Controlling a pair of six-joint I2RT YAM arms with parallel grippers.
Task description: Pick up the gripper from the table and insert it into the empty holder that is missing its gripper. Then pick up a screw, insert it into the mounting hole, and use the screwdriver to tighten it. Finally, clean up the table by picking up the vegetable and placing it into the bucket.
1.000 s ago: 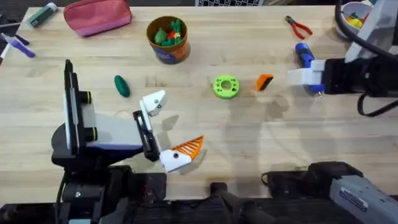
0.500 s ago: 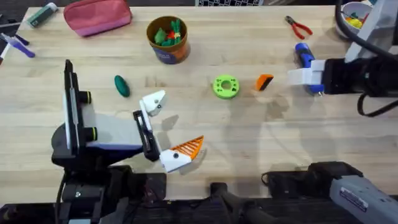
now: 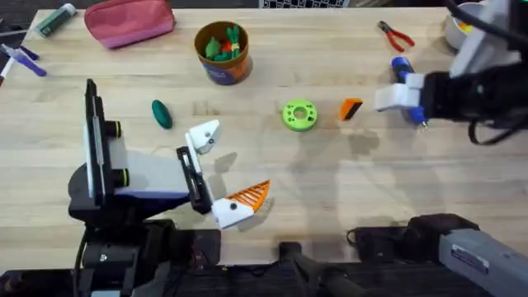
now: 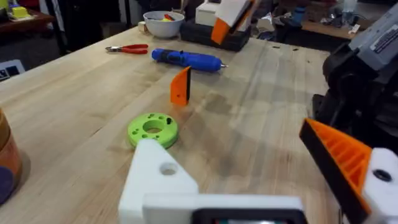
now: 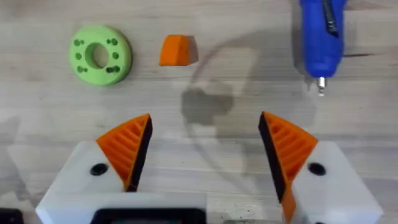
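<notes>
Orange ribbed pads on the right gripper (image 5: 205, 155) are sitting wide apart, holding nothing, hovering over the wooden table (image 3: 330, 190) with the orange block (image 5: 176, 50) lying just ahead beside the green ring (image 5: 100, 54) and the screwdriver (image 5: 323, 34) off to one side. Over at the left gripper (image 3: 221, 175) the jaws are gaping open too, its bare white holder (image 4: 160, 176) showing the mounting hole (image 4: 168, 168), with the vegetable (image 3: 161, 114) lying nearby. Farther back the bucket (image 3: 223, 52) is holding green and orange toys, a white bowl (image 4: 163, 23) is holding bits I can't make out, and red pliers (image 3: 397, 36) and a pink pouch (image 3: 129, 21) are sitting along the far edge.
</notes>
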